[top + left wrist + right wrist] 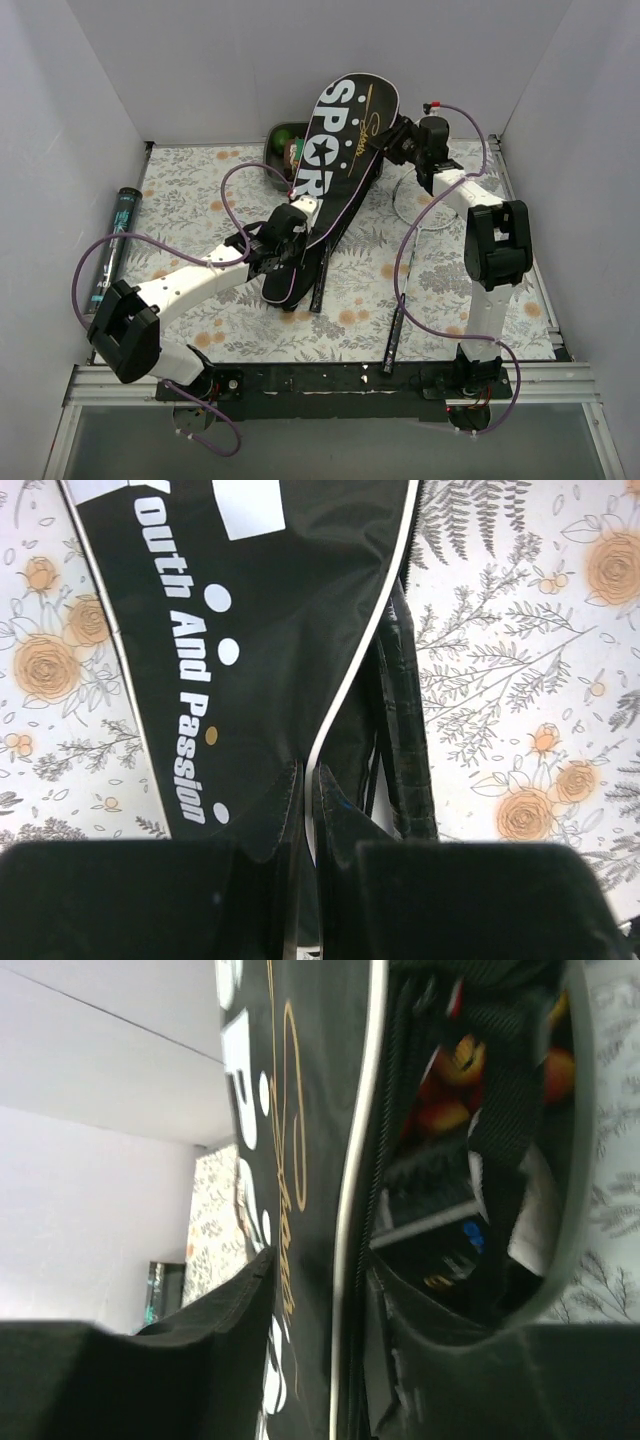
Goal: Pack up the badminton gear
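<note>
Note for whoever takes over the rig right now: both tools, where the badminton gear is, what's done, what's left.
Left tool: shut on the narrow end of the cover.
Right tool: open, at the cover's raised wide end.
One racket lies uncovered right of the cover; a second handle shows beside its narrow end.
Done: nothing visibly packed.
Left: both rackets in, cover closed.
</note>
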`<state>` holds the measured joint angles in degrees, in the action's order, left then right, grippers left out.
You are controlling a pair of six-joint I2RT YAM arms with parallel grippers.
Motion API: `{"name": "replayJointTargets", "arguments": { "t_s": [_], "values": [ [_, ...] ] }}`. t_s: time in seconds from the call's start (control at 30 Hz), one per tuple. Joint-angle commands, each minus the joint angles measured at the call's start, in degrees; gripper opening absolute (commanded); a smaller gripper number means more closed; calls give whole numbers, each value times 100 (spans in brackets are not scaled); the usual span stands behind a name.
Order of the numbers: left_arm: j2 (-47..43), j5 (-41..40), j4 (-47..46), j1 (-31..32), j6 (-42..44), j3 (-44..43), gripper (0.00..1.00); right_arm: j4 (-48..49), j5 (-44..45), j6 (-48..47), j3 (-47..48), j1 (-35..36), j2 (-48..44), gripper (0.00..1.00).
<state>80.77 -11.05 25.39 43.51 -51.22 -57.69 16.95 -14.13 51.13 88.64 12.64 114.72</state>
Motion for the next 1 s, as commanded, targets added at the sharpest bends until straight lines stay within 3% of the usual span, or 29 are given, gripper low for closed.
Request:
{"name": "replayJointTargets", "arguments": {
  "t_s": [0.0, 0.2, 0.4, 0.7, 0.97],
  "values": [
    [-404, 428, -517, -79, -107, 65, 0, -226, -556, -287, -110, 54, 103, 54],
    [-720, 1042, -623, -79, -467, 302, 0, -982, -565, -569, 13, 36, 148, 56],
    [-1230, 1421, -649, -79, -766, 785, 0, -869, -415, -877, -1040, 36, -581, 56],
    [-1477, 1500, -631, -70, -872, 997, 0, -1176, 59, -1527, -3086, 124, -2689, 56],
    [-1327, 1518, -719, -70, -828, 997, 0, -1282, 103, -1063, -5188, 1371, -4676, 57]
  ]
}}
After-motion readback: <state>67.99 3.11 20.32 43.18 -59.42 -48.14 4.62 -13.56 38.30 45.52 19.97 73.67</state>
